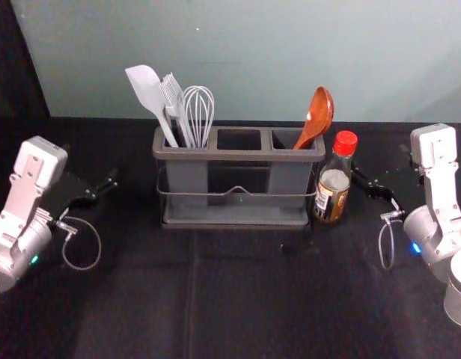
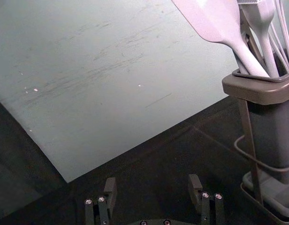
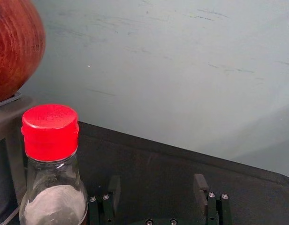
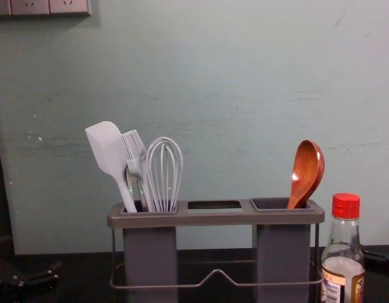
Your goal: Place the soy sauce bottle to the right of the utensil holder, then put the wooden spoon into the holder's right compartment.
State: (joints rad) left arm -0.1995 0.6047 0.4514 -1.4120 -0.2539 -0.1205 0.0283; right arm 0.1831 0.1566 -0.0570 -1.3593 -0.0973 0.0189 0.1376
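Soy sauce bottle (image 1: 332,196) was seen upright, right of utensil holder (image 1: 238,155); wooden spoon (image 1: 316,118) was seated in right compartment (image 4: 283,249). Right gripper (image 3: 157,187), nearer, was opened, bottle to its left; rightward retreat seemed needed. Left gripper (image 2: 153,186) was parked, opened.

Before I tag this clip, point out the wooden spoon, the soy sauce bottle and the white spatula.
Wooden spoon (image 1: 319,112): head view, on its bowl.
Soy sauce bottle (image 4: 346,206): chest view, on its red cap.
White spatula (image 1: 146,87): head view, on its blade.
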